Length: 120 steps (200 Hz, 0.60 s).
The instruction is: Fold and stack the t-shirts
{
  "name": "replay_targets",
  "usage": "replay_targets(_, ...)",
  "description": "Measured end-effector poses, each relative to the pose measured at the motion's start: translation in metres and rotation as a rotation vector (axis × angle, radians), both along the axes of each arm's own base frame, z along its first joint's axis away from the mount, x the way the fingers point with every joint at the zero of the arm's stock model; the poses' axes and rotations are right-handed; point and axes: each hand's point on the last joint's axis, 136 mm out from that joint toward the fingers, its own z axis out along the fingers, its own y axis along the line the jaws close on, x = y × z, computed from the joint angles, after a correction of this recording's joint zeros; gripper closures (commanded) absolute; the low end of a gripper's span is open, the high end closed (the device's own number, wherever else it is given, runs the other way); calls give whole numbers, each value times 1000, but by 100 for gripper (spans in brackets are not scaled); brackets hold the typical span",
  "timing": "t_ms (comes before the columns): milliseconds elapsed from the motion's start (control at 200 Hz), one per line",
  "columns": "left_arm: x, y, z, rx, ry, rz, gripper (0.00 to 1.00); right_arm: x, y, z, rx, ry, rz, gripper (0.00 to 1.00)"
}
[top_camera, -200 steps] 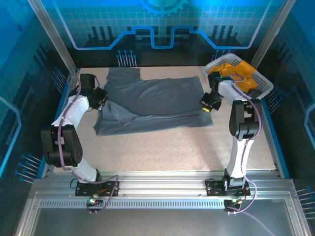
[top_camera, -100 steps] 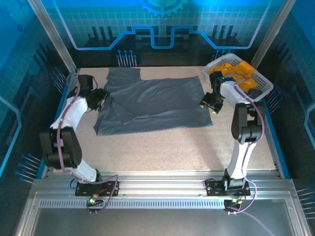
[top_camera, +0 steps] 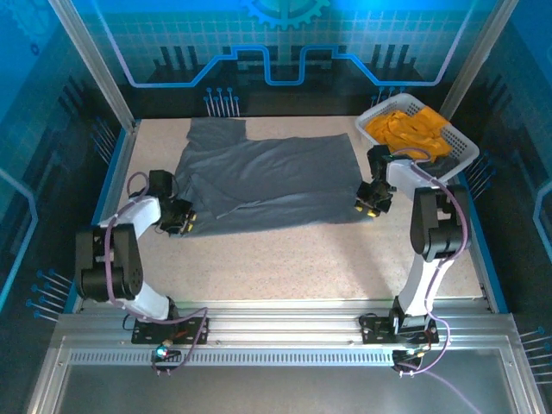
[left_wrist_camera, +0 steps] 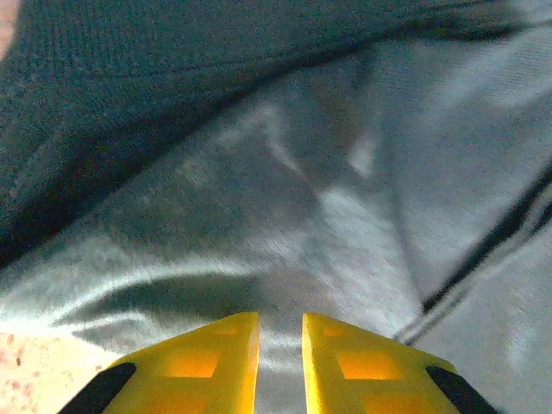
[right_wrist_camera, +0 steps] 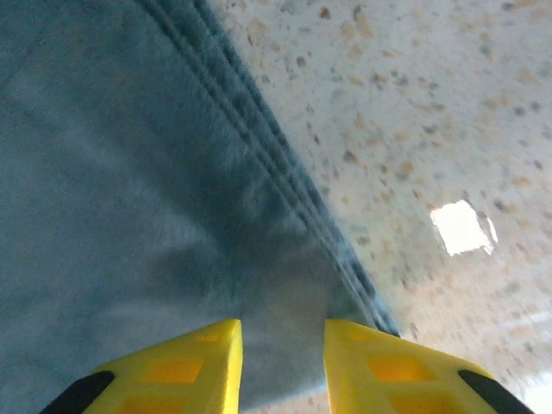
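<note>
Two robot arms reach low over a speckled beige desk (top_camera: 285, 259), one at each near corner of a large slate-grey t-shirt (top_camera: 267, 181). The grey t-shirt lies flat across the middle and upper part of the overhead picture, its long axis running left to right, with a sleeve jutting out at the upper left. Its cloth is soft and matte, with shallow creases and a doubled stitched hem.

The left fingers (top_camera: 178, 221) sit at the shirt's lower left corner, and the right fingers (top_camera: 371, 204) at its lower right corner. Each arm has its own end of the shirt, which stretches up the frame, away from both.

Seen from the left wrist, the yellow fingers stand a narrow slit apart with rumpled grey cloth directly ahead. From the right wrist, the gap is slightly wider and the hemmed corner lies between the fingertips, with bare desk to its right. Neither pair is pinching the cloth yet.

Bright orange t-shirts (top_camera: 405, 128) sit bunched in a white lattice basket (top_camera: 464, 153) at the upper right, just beyond the right arm.
</note>
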Motion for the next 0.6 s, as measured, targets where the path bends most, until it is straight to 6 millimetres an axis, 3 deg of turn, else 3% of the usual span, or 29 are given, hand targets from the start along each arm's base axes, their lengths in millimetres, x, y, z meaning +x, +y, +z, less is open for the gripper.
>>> replay_targets(195, -5, 5, -13, 11, 58, 65, 83, 13, 6, -8, -22, 31, 31, 69)
replay_targets(310, -17, 7, -14, 25, 65, 89, 83, 5, 10, -10, -46, 50, 52, 68)
replay_targets(445, -49, 8, -15, 34, 96, 105, 83, -19, 8, -11, -66, 81, 55, 67)
replay_targets(600, -89, 11, -16, 32, 123, 140, 83, -72, 7, -11, -82, 147, 58, 65)
